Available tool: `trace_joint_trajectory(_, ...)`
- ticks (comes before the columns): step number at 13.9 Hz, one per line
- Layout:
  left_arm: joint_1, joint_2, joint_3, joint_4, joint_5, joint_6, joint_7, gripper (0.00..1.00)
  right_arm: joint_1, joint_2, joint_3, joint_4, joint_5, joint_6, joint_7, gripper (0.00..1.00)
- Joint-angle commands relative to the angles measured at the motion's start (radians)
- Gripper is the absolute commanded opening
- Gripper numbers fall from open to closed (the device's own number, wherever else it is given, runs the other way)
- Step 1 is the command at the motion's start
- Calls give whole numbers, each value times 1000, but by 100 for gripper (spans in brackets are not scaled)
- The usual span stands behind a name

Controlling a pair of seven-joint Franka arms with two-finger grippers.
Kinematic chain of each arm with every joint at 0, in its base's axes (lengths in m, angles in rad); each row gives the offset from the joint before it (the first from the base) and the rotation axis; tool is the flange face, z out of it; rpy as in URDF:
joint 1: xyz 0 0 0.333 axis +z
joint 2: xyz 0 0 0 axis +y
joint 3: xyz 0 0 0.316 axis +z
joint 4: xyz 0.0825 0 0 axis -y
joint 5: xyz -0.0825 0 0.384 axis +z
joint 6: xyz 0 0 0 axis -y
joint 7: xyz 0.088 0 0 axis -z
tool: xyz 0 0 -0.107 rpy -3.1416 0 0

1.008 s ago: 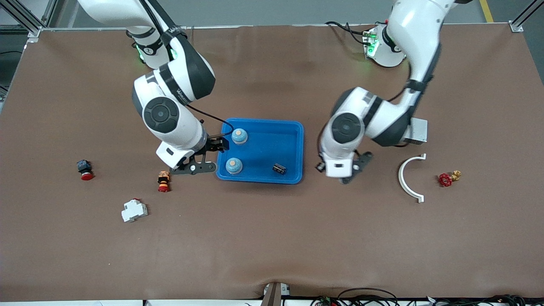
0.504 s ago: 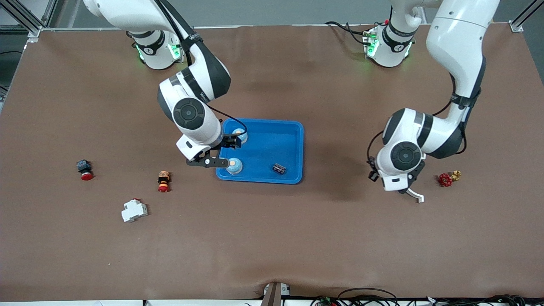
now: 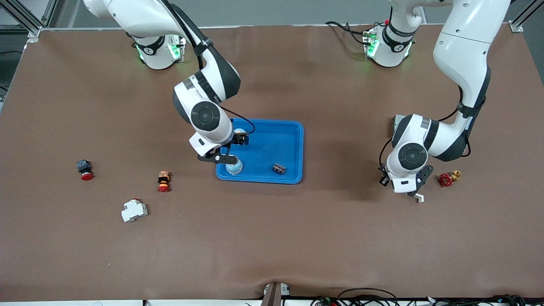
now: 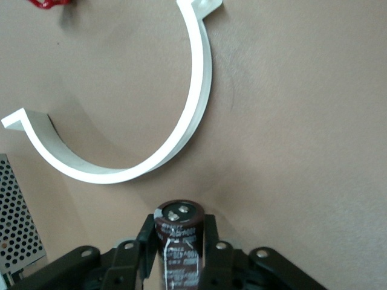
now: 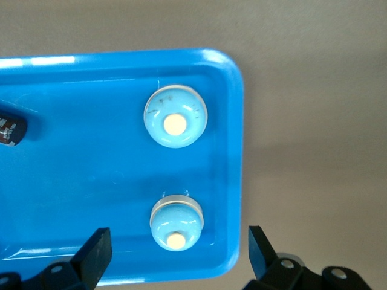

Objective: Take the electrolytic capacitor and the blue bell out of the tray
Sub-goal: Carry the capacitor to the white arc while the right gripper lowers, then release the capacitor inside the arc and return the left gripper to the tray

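Note:
A dark brown capacitor (image 4: 179,232) stands upright between the fingers of my left gripper (image 4: 179,237), which is shut on it. That gripper (image 3: 413,189) hangs over a white curved clamp (image 4: 181,139) near the left arm's end of the table. My right gripper (image 5: 178,243) is open over the blue tray (image 3: 293,148), straddling one light blue bell (image 5: 176,222). A second bell (image 5: 175,115) sits beside it in the tray. From the front only one bell (image 3: 234,167) shows clearly under the right gripper (image 3: 232,149). Another capacitor (image 3: 279,168) lies in the tray.
A red valve (image 3: 445,179) lies beside the clamp's end (image 3: 419,197). A perforated metal box (image 4: 18,229) is near the clamp. Toward the right arm's end lie a red pushbutton (image 3: 84,170), an orange and red button (image 3: 163,180) and a white breaker (image 3: 134,210).
The left arm has swung from beside the tray out over the white clamp. The right gripper has moved from the tray's edge to over the bells.

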Motion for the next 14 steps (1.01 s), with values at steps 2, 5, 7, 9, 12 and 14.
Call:
trace_joint_trajectory(2, 2, 15, -12, 53, 24, -1, 7, 100, 28, -6, -6, -86, 21, 104, 37, 100)
trace_joint_trajectory(5, -4, -1, -30, 65, 8, -1, -12, 100, 36, -9, -6, -123, 22, 144, 40, 100)
trace_joint_trajectory(7, -4, 1, -90, 80, -3, -2, -67, 100, 43, -11, -4, -159, 45, 195, 55, 100)
trace_joint_trajectory(9, -33, 7, -130, 114, -3, -2, -157, 100, 60, -10, -6, -180, 52, 238, 72, 100)
trace_joint_trajectory(12, -131, 31, -138, 163, -3, -2, -260, 100, 63, -9, -6, -215, 52, 275, 74, 100)
trace_joint_trajectory(14, -179, 74, -138, 220, -3, -2, -349, 100, 65, -9, -6, -232, 52, 293, 74, 100)
